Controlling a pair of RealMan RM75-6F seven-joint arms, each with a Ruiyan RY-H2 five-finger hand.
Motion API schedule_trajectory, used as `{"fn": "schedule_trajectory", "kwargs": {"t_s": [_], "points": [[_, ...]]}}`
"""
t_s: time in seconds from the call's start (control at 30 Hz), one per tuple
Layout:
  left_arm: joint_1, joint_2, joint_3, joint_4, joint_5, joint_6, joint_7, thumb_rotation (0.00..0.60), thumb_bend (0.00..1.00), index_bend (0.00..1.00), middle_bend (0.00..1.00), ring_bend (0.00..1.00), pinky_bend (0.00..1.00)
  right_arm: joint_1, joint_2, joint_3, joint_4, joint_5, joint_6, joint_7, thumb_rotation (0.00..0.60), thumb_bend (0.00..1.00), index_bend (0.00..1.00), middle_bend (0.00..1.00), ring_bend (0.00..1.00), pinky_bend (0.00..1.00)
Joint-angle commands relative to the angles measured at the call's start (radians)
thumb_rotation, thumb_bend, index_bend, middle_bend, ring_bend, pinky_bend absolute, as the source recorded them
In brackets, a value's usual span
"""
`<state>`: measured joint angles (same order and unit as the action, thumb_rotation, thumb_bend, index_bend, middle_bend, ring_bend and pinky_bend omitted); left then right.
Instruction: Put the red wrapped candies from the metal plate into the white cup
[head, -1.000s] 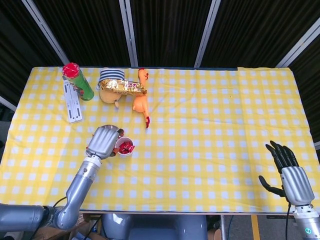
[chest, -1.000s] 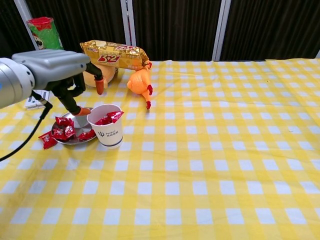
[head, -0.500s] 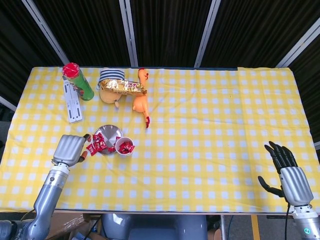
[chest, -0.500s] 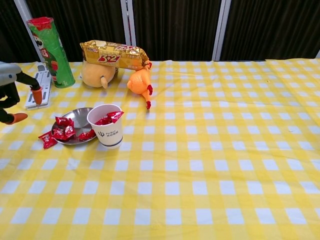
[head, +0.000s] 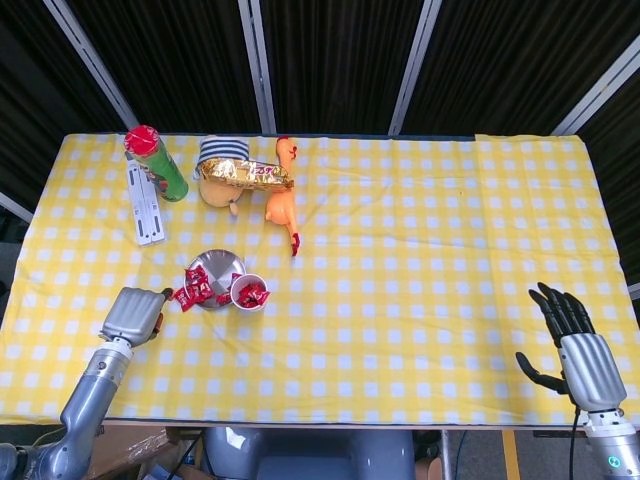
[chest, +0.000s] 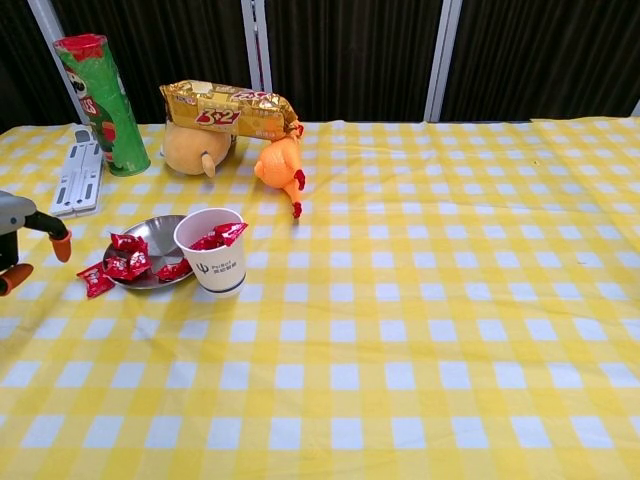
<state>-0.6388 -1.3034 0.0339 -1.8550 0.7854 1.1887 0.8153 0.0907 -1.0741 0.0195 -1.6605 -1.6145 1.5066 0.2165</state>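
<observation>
The white cup (chest: 212, 251) (head: 249, 292) stands beside the metal plate (chest: 160, 236) (head: 217, 266) and holds red wrapped candies (chest: 217, 236). More red candies (chest: 127, 262) (head: 196, 286) lie on the plate, and one candy (chest: 96, 280) rests on the cloth at its left rim. My left hand (head: 133, 315) (chest: 22, 235) is low at the table's front left, away from the plate, fingers apart and holding nothing. At the front right corner, my right hand (head: 572, 340) stays open above the table.
Behind the plate stand a green chip can (chest: 99, 100), a white folding stand, a round plush with a gold snack bag (chest: 228, 108) on it, and an orange rubber chicken (chest: 281, 165).
My left hand has drawn back from over the cup and plate to the front left of the table. The right hand has hardly moved.
</observation>
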Motion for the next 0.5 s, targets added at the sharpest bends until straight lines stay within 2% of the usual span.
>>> {"fn": "schedule_trajectory", "kwargs": {"t_s": [0.03,0.5], "points": [[0.000,-0.012,0.000,0.017,-0.013,0.004,0.005,0.600,0.60,0.29,0.91,0.99,0.96,0.000,0.000,0.000,0.000,-0.001,0.000,0.001,0.600,0.39,0.00,0.00,0.00,0.00],[-0.023,-0.071,-0.051,0.119,-0.130,-0.009,0.026,0.600,0.59,0.25,0.91,0.99,0.96,0.000,0.000,0.000,0.001,-0.002,0.001,0.000,0.600,0.39,0.00,0.00,0.00,0.00]]}}
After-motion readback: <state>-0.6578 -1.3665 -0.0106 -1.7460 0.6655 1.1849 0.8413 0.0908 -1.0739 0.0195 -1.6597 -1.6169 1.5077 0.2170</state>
